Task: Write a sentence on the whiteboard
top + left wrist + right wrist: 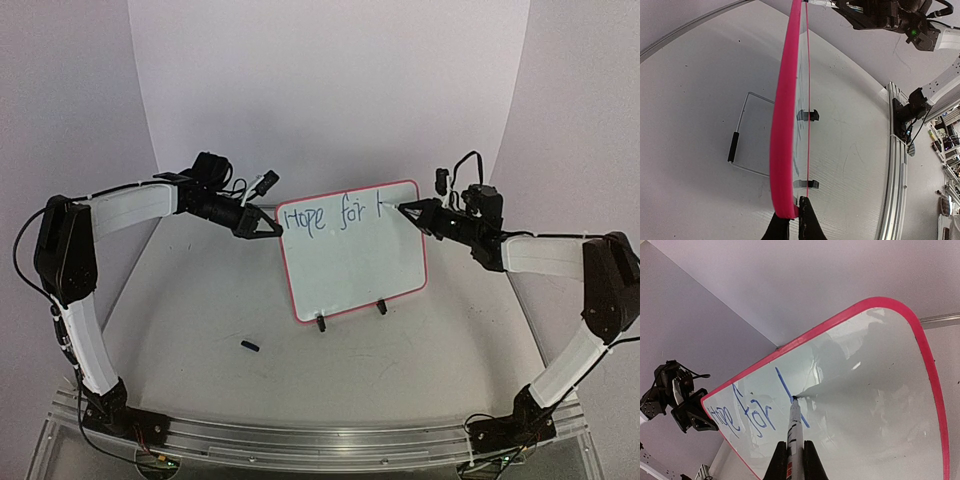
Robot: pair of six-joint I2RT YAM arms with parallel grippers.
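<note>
1. Reaching in from the left edge of the top view, the left arm (120, 210) stretches its white link toward the middle of the frame.
2. The left gripper (268, 226) is clenched on the upper left edge of the whiteboard (350, 265). In the left wrist view its dark fingers (805, 225) sit at the bottom of the frame, one on each side of the pink rim.
3. Left of the board in that wrist view, a thin wire loop (742, 132) with a black sleeve lies flat on the table (190, 290).
4. Lower left of centre in the top view, a small black cap (250, 346) lies on the table, well apart from the board and both arms.
5. The whiteboard stands upright at the centre of the top view, its two black clip feet (321, 323) touching the table.
6. The sentence (325, 219) runs in blue along the top of the board and reads "Hope for", followed by one upright stroke.
7. The right gripper (410, 210), at the board's upper right, grasps a marker (794, 427). In the right wrist view its fingers (810, 462) flank the barrel at bottom centre, and the marker tip touches the board on that blue stroke.
8. The right arm (540, 255) extends from there to the right edge of the top view.
</note>
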